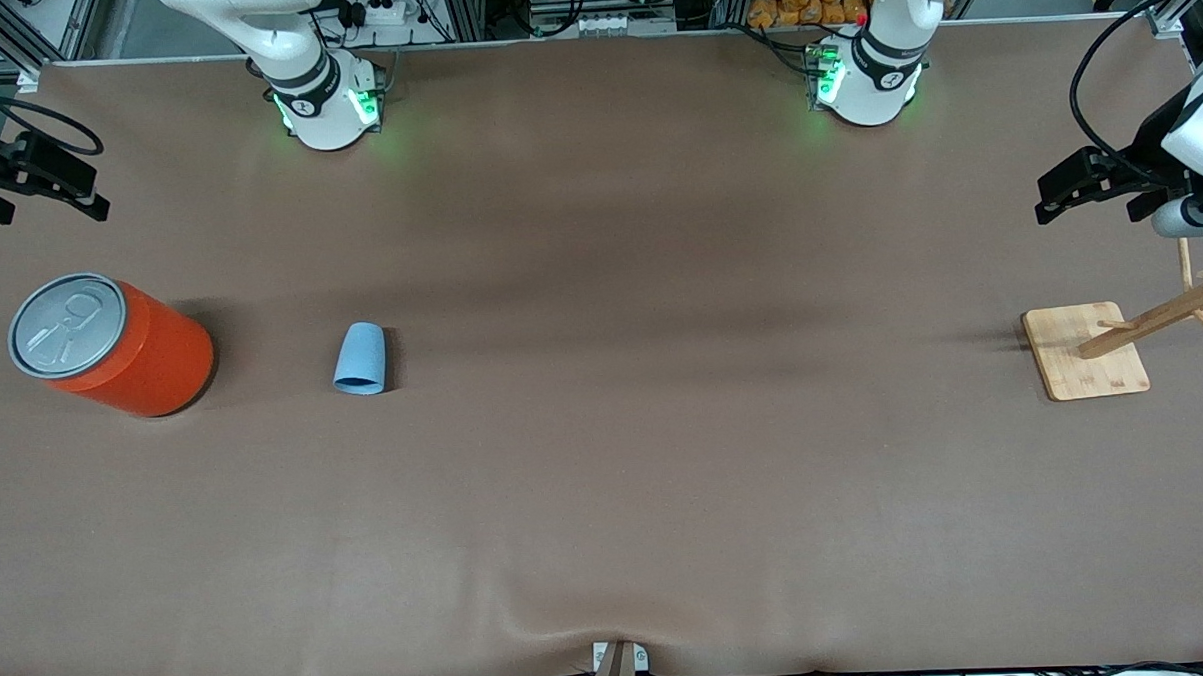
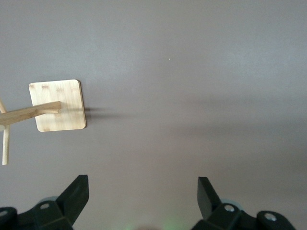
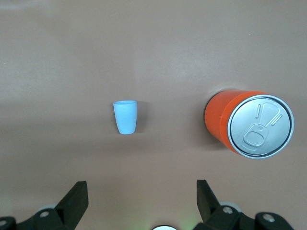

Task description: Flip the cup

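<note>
The cup (image 1: 360, 358) is small and light blue. It lies on its side on the brown table, its wide mouth toward the front camera, beside the orange can. It also shows in the right wrist view (image 3: 126, 117), apart from the fingers. My right gripper (image 1: 41, 197) hangs open and empty in the air at the right arm's end of the table, near the can; its fingertips frame bare table (image 3: 142, 189). My left gripper (image 1: 1092, 201) hangs open and empty at the left arm's end, near the wooden stand, with only table between its fingertips (image 2: 143, 184).
A big orange can (image 1: 122, 347) with a grey pull-tab lid stands at the right arm's end (image 3: 247, 123). A wooden stand (image 1: 1084, 350) with a square base and slanted pegs sits at the left arm's end (image 2: 57, 105). The brown table (image 1: 666, 456) spreads wide between them.
</note>
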### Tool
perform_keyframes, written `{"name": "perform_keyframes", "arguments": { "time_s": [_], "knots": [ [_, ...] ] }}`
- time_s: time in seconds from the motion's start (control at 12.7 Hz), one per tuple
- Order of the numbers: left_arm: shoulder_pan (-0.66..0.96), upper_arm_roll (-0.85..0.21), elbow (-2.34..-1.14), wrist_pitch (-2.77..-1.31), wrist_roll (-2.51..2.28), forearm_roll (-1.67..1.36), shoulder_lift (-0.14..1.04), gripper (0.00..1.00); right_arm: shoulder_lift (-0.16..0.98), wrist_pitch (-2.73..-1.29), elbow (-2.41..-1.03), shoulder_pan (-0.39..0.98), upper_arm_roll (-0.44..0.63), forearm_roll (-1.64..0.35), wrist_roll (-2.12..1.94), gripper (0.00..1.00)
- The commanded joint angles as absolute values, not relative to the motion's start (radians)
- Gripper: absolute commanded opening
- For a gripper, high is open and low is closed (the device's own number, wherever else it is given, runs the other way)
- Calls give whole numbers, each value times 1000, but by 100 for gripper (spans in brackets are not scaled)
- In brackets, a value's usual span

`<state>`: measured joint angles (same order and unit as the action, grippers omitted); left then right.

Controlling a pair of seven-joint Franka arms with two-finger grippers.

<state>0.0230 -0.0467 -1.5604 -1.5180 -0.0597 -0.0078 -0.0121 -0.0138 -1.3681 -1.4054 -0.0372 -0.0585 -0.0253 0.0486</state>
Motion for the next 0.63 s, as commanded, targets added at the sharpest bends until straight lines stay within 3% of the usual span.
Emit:
{"name": "perform_keyframes", "arguments": {
  "time_s": [0.0,0.55],
  "knots": [
    [17,-51,-1552,-1506,-63,2,-12,100,-6,-1350,-1382,-57,-74,-15,37,100],
    [14,-51,-1552,-1506,-63,2,-11,100,30,-1353,-1390,-46,-74,-28,40,100]
  ]
}}
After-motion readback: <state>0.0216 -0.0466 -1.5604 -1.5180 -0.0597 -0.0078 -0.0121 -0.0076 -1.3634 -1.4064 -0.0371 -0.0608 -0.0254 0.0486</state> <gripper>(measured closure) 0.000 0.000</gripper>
